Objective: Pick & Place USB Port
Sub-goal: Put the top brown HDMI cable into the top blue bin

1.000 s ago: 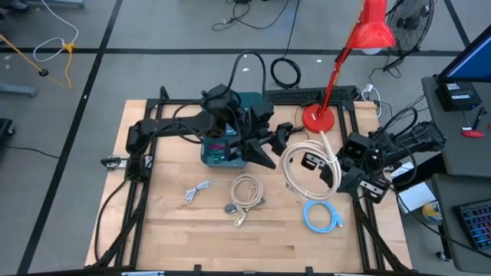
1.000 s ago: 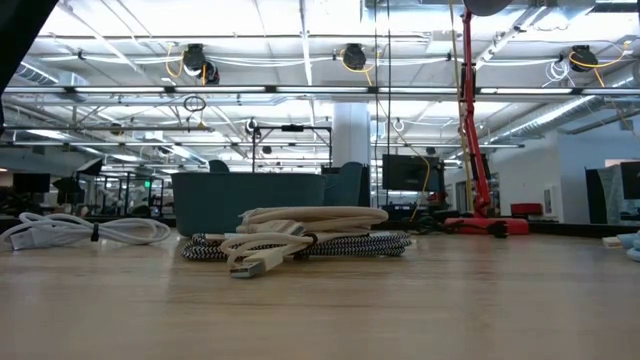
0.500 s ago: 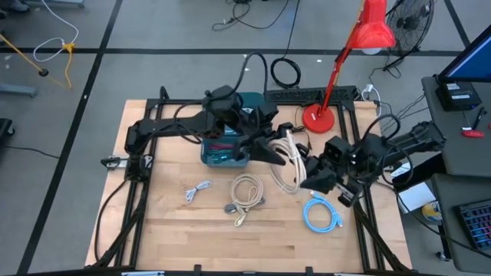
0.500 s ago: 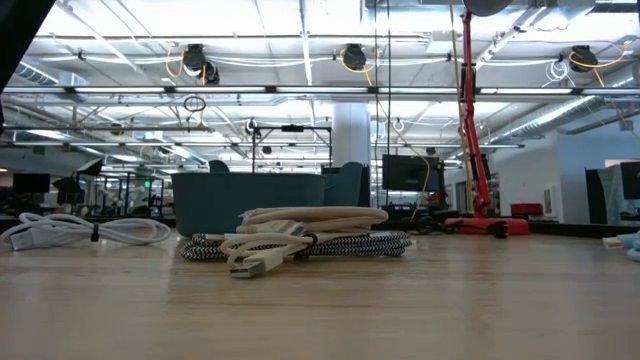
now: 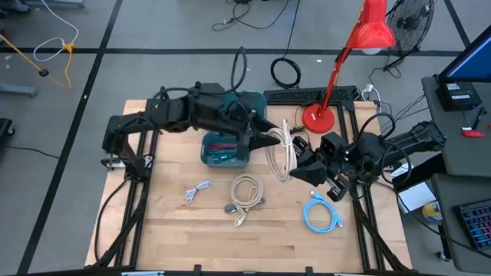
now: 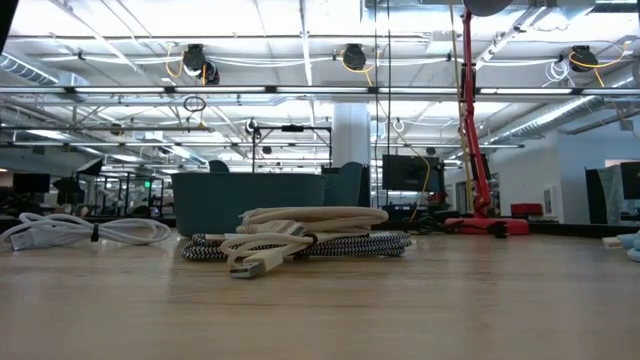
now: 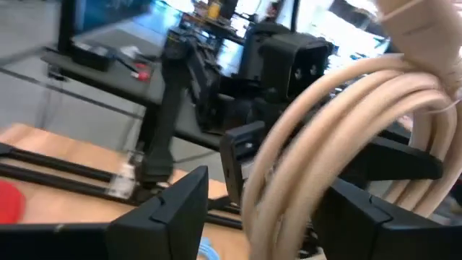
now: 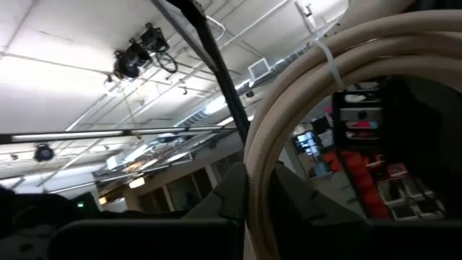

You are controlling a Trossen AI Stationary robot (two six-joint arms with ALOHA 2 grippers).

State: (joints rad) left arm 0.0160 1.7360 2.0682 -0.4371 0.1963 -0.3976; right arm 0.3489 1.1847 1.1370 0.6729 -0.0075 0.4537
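Cream cable coil (image 5: 281, 151) clamped in right pincer (image 5: 299, 162); left pincer (image 5: 270, 138) apart, straddling coil.

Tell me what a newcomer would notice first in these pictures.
First, the cream cable coil lifted off the table at its middle, shut in the right pincer, with the left pincer open right around it, beside the teal bin. Next, the red desk lamp leaning over the table's far right edge, and the beige cable bundle lying front and centre in the low view.
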